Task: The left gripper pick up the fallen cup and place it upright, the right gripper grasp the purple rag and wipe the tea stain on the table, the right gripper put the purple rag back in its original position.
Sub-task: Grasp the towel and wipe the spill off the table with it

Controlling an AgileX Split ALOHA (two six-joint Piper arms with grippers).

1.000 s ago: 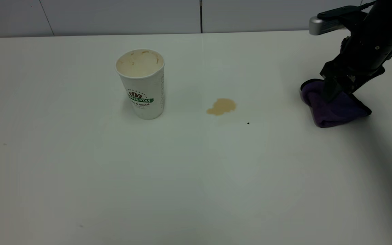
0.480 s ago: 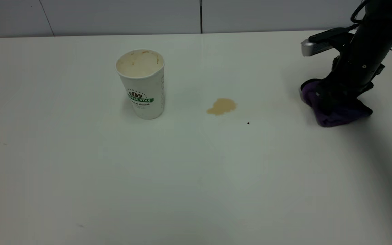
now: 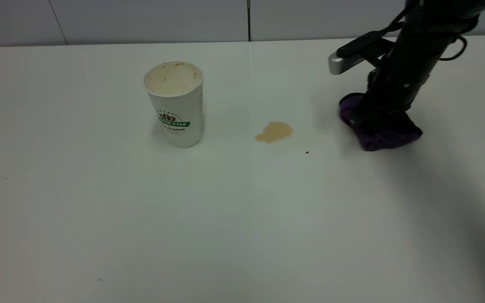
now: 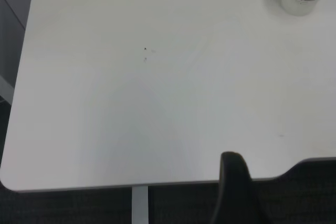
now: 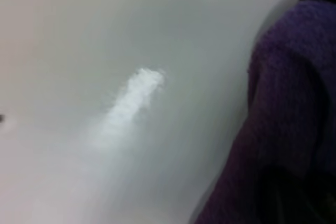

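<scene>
1. White and smooth, the table is filling nearly the whole exterior frame, with a pale panelled wall running along the top edge.
2. I am pressing my right gripper down at the right of the frame, its fingers clamping onto the purple rag, which is bunching beneath it on the tabletop.
3. At centre frame the tea stain is lying apart from the rag, to its left.
4. Left of centre the cup is standing upright, mouth open to the top.
5. My left gripper is showing only as a dark shape at the bottom of its wrist view; its fingers are set open.
</scene>
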